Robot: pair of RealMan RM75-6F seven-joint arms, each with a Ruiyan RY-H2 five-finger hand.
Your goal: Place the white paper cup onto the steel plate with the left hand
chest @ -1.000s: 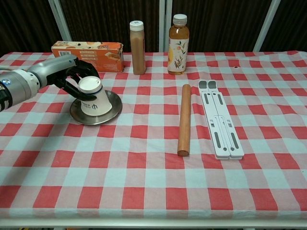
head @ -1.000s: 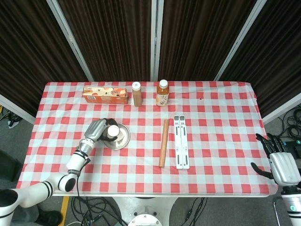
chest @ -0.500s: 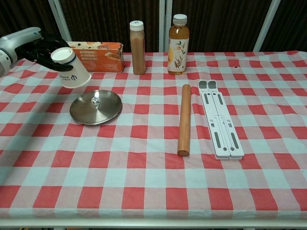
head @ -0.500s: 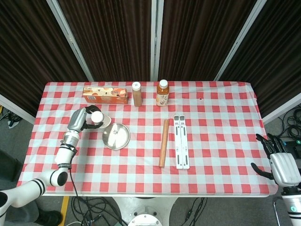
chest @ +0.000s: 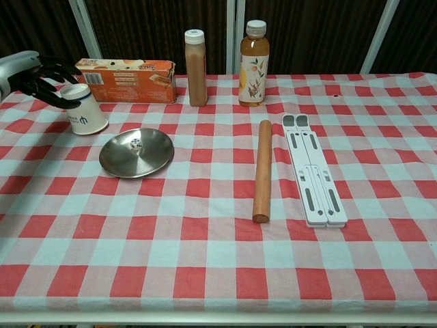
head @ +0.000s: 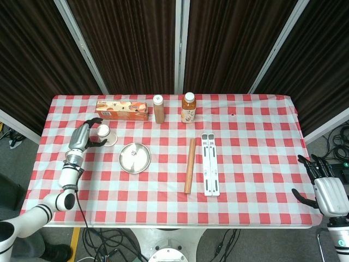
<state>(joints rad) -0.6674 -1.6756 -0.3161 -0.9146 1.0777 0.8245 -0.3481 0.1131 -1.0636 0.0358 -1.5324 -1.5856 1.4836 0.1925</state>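
- At the far left of the table, the left hand (chest: 37,76) had its dark fingers (chest: 53,68) spread around the upper part of the white paper cup (chest: 85,111); whether they still touched it cannot be told
- Upside down on the checked tablecloth (chest: 218,260), the white paper cup stood upright, just beside the steel plate (chest: 136,152) on its far-left side and not on it
- On the steel plate lay a small die (chest: 136,144), close to the centre
- Behind the cup and plate, an orange carton (chest: 126,70) lay lengthwise along the far edge, near the left hand
- To the right of the carton stood a brown bottle with a white cap (chest: 196,67) and, beside it, an amber drink bottle (chest: 253,63), both upright
- Right of the plate and well apart from it, a wooden rolling pin (chest: 263,169) lay pointing near to far
- Just beside the pin on its right lay a folded white stand (chest: 313,178), parallel to it
- Off the near-right corner of the table, the right hand (head: 326,192) hung with its fingers spread and nothing in them
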